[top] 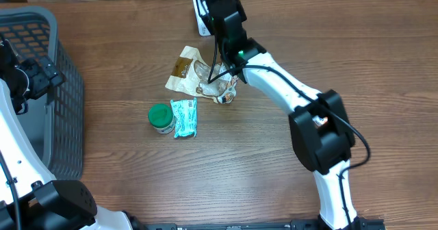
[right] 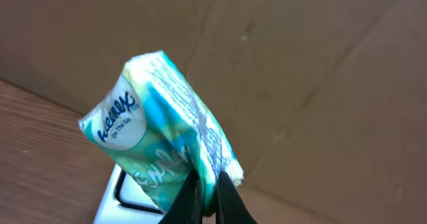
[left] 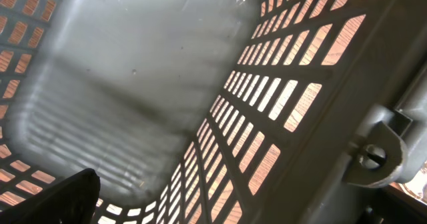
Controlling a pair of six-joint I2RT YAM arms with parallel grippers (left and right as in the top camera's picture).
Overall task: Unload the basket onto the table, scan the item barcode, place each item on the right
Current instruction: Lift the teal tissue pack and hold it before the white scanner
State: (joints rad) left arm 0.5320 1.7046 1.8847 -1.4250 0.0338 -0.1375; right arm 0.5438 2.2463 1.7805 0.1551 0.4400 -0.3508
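Your overhead view looks straight down on the whole table [top: 205,182], basket [top: 65,100] at its left edge. Your left wrist view sits close inside that same basket [left: 280,104], facing its slotted wall and floor; your right wrist view looks low across the table [right: 40,157] at the Kleenex pack [right: 160,124], close up, a cardboard wall [right: 300,64] behind.

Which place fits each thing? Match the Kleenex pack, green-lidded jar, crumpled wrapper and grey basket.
A Kleenex pack
B green-lidded jar
C crumpled wrapper
D grey basket

1 far left
2 pinched in the right gripper
3 upright beside a flat tissue pack
4 lying loose, mid-scene

Pairs: A2, B3, C4, D1
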